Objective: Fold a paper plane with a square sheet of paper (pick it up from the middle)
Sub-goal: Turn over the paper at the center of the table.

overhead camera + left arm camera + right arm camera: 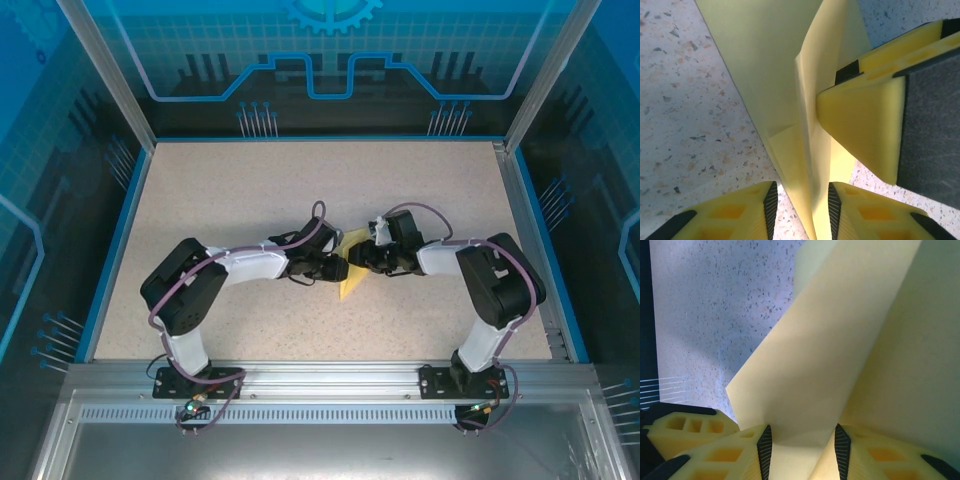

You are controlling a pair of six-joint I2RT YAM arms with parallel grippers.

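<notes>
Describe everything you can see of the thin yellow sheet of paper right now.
The thin yellow sheet of paper is partly folded, with sharp creases and one flap that seems to stand up from the speckled table. It sits mid-table, passing between the fingers of the left gripper and of the right gripper; whether either clamps it is unclear.

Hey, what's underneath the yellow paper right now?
Speckled table shows beside the yellow paper. The spot directly beneath its folds is covered, so anything there can't be seen.
</notes>
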